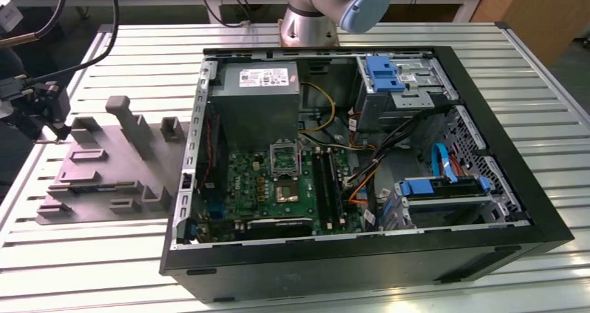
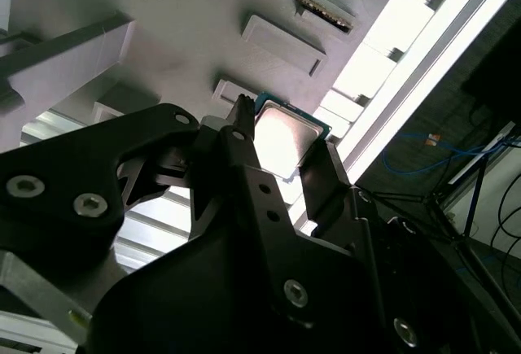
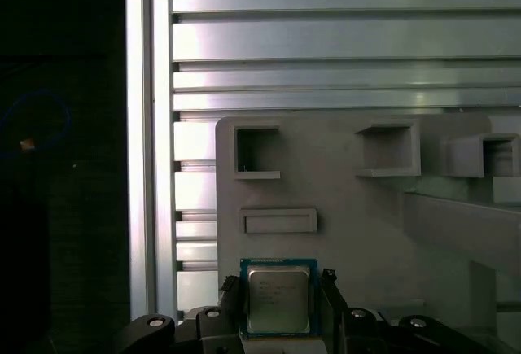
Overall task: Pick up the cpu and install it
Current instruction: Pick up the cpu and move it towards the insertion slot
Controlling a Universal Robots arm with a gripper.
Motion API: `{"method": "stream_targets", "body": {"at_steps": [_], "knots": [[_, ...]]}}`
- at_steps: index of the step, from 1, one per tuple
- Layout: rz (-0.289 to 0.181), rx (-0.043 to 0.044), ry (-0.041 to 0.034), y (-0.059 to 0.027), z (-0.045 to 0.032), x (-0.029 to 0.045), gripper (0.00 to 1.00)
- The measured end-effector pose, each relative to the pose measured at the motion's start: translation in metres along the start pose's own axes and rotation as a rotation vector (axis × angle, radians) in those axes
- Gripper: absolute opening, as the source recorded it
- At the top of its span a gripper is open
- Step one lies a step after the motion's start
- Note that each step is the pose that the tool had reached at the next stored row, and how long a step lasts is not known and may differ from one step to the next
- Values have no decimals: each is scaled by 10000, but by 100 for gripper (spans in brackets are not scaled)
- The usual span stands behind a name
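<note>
The cpu (image 3: 278, 301), a small square chip with a pale metal top and a green rim, sits between the two black fingers of my gripper (image 3: 279, 279). In the second wrist view the same cpu (image 2: 282, 144) is framed by the gripper (image 2: 285, 128), whose fingers (image 2: 324, 177) press against its edges. It hovers over the grey tray (image 3: 366, 232) near the tray's edge. In the exterior view my gripper (image 1: 43, 123) is at the far left, by the tray's (image 1: 101, 178) far corner. The metal-framed socket (image 1: 284, 154) lies inside the open computer case.
The open black computer case (image 1: 369, 258) fills the exterior view's middle and right, holding a grey power-supply box (image 1: 258, 99), cables and blue-tabbed drive bays (image 1: 441, 185). The tray carries raised blocks (image 1: 124, 116). Slatted aluminium table (image 1: 83, 258) runs all around; its edge rail (image 3: 138, 167) is close by.
</note>
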State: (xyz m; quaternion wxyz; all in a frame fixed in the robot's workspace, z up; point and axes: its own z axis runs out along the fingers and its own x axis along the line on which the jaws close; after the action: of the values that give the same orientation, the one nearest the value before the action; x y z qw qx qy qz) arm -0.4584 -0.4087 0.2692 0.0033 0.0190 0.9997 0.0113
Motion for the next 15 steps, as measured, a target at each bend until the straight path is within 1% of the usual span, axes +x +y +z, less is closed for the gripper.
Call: {"method": "stream_targets", "body": {"at_steps": [15], "knots": [[1,-11,2,1,-45,0,47]]}}
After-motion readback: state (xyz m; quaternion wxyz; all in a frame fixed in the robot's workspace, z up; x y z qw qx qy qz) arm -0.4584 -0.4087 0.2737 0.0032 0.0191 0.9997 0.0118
